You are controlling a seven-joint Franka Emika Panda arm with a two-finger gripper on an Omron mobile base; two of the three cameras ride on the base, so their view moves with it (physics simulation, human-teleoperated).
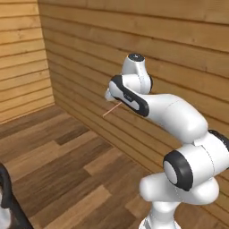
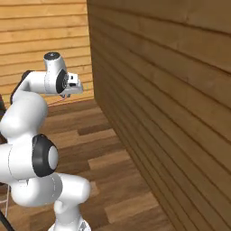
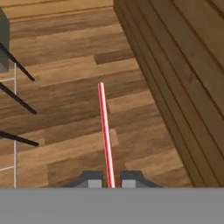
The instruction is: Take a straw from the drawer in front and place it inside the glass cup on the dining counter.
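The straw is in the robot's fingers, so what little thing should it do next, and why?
Probably keep the gripper shut on the straw and turn away from the plank wall. The straw sticks out over bare wood floor, and no cup is in front to drop it into yet.

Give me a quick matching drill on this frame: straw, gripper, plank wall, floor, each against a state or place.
1 straw
2 gripper
3 plank wall
4 floor

A under the straw's free end
B shut
C pinched at one end, pointing away from the hand
D along the right of the hand view

Pairs: 1-C, 2-B, 3-D, 4-A
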